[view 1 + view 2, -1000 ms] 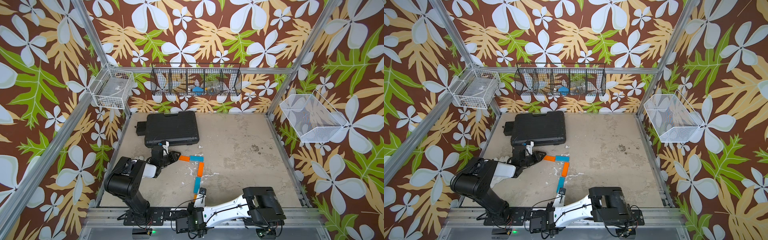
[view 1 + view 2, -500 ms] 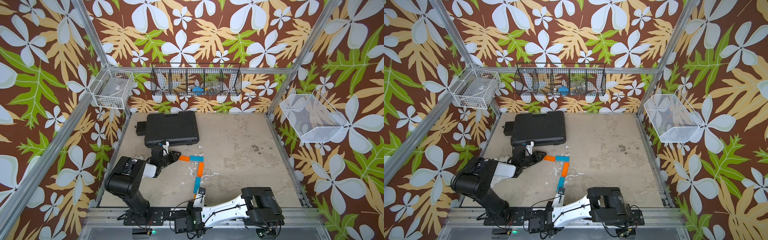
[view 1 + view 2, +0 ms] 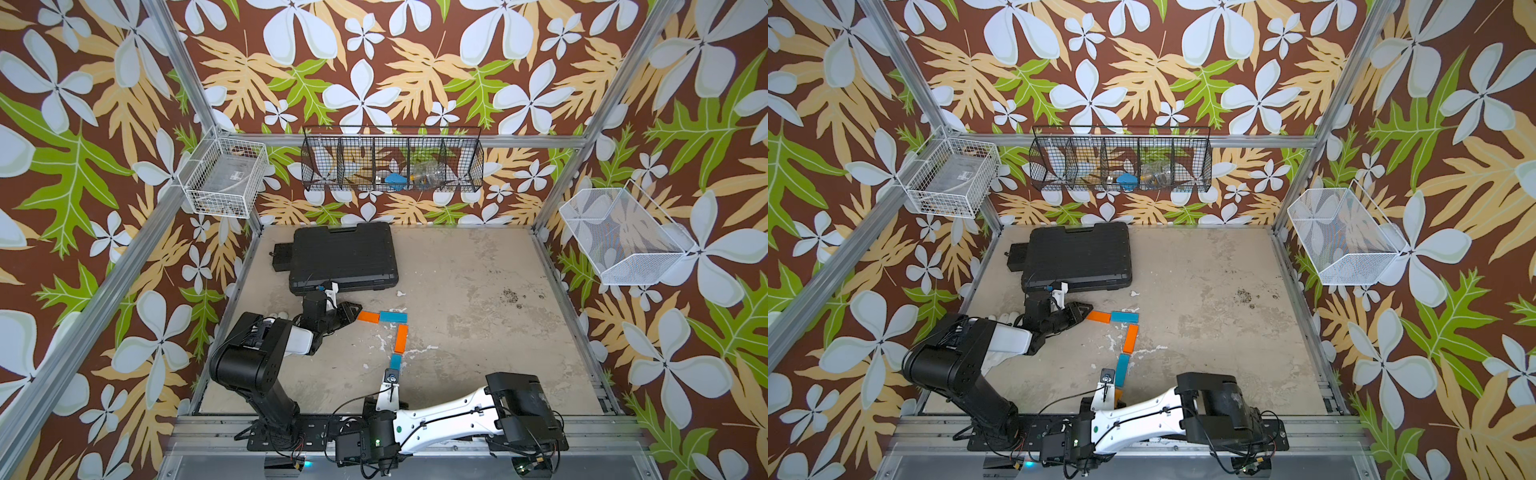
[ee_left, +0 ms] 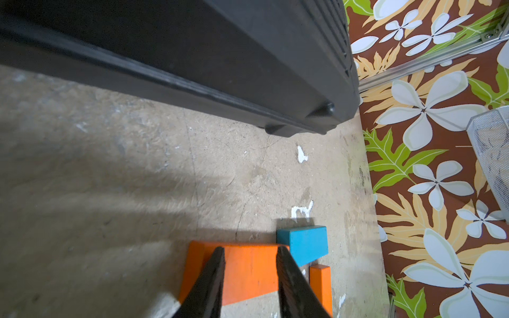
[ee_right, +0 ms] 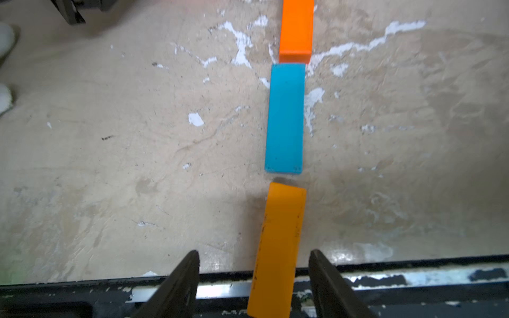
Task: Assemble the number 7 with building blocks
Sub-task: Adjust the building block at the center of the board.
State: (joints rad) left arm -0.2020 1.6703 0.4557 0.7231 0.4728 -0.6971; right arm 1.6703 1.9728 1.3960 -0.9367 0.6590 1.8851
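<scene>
Smooth matt building blocks (image 5: pixel 285 118), rough blotchy tabletop (image 3: pixel 478 332), matt black plastic case (image 3: pixel 345 257), metal wire baskets (image 3: pixel 392 164).

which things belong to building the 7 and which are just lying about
For the 7: top orange bar, top blue bar, middle orange bar, lower blue bar, bottom orange bar.
Idle: black case, black wire basket, white grid basket, white mesh basket.
</scene>
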